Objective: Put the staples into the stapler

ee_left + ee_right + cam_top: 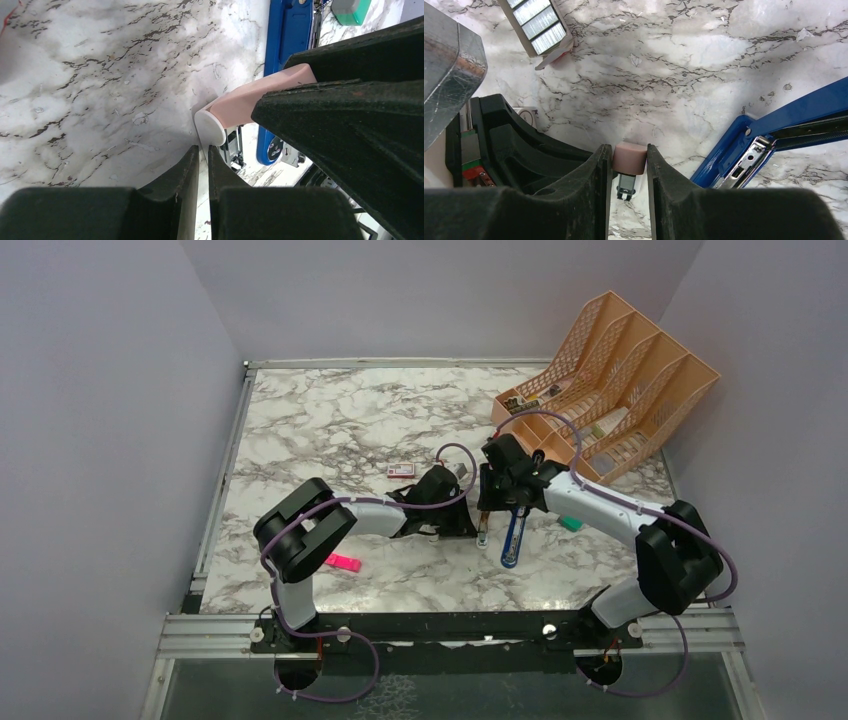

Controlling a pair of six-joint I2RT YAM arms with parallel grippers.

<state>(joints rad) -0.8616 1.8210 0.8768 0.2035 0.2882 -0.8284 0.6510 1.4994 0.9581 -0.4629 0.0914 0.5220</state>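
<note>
My right gripper [629, 148] pinches a pink piece [629, 160], white-capped at one end with a metal rail beneath. By my reading it is part of a small stapler. Just beside that cap, my left gripper [202, 149] has its fingers drawn to a thin slit, and I cannot tell whether anything is caught there. The blue stapler [513, 535] lies hinged open on the counter [330, 420] just right of the pair, magazine bared. The staples [540, 27] sit in rows in their open red-and-white box [401, 470], just beyond the left gripper and to its left, across from the right one. The box's long side runs left to right across the counter. The left arm is about as near as the right, and I judge a short swing outward, away from the bases, would put it over the box. Both arms reach forward, forearms angled inward, wrists meeting at mid-counter and tipped down.
</note>
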